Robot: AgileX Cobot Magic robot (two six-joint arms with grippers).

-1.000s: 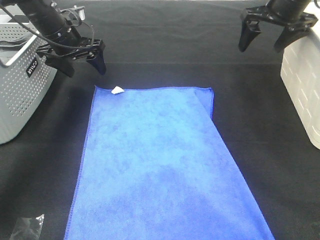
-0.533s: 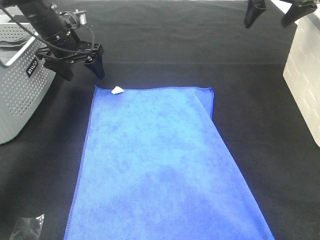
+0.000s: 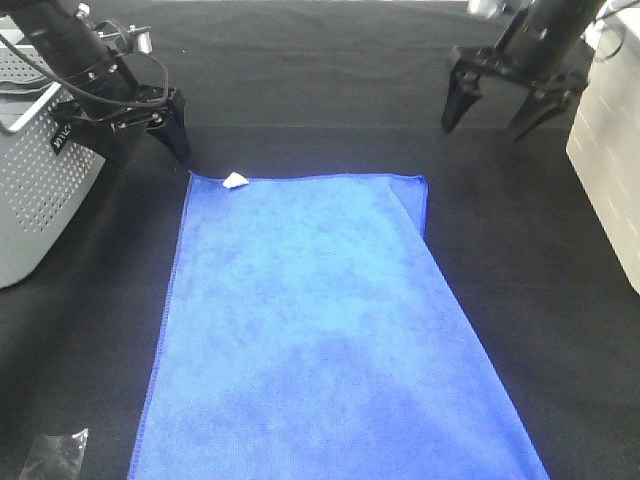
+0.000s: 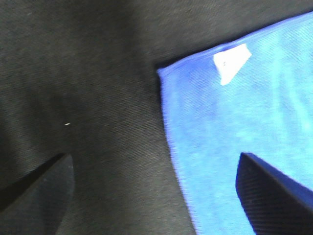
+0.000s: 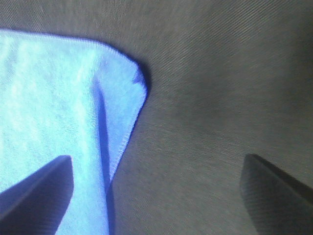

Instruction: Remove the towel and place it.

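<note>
The blue towel (image 3: 320,330) lies spread flat on the black table, with its white tag (image 3: 235,180) at the far left corner. My left gripper (image 3: 150,148) is open and empty, just beyond and left of that corner. In the left wrist view the towel corner (image 4: 244,127) and tag (image 4: 231,61) sit between the open fingers (image 4: 39,191). My right gripper (image 3: 487,125) is open and empty, beyond and to the right of the far right corner. The right wrist view shows that slightly folded corner (image 5: 54,112) near one finger (image 5: 39,186).
A grey perforated basket (image 3: 40,190) stands at the left edge next to the left arm. A white container (image 3: 610,170) stands at the right edge. A scrap of clear plastic (image 3: 55,455) lies at the near left.
The right gripper rose toward the top of the view, then came down and leftward toward the towel's far right corner. The left gripper shifted slightly left and toward the near side. The towel has not moved.
</note>
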